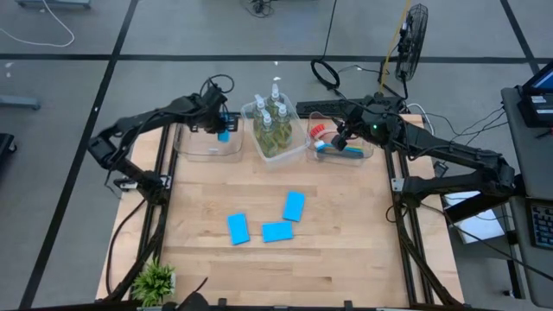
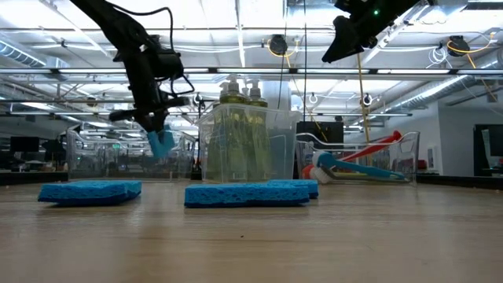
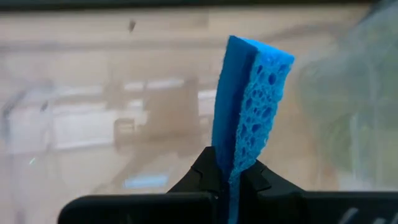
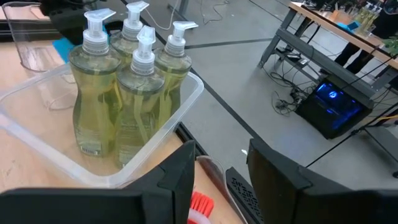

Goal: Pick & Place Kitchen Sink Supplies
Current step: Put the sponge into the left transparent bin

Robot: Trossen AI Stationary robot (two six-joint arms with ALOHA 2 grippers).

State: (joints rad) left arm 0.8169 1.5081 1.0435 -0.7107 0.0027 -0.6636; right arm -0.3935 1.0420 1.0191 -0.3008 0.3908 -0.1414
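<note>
- Left gripper (image 1: 223, 131) clamps a sponge (image 3: 249, 106) over the left tub (image 1: 207, 145), at 11 o'clock.
- Right gripper (image 4: 217, 171), fingers apart, hovers over the brush tub (image 1: 341, 155).
- Three sponges (image 1: 275, 231) lie mid-table.

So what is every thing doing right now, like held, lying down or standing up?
Left gripper: shut on a light-blue rectangular sponge, held above the left clear plastic tub.
Right gripper: fingers open, empty, above the right clear tub.
Three light-blue sponges: lying flat on the wooden table.
Four clear pump bottles of yellow-green liquid: standing upright in the middle clear tub.
Long-handled dish brushes: lying in the right tub.
Small green potted plant: upright at the table's corner.
</note>
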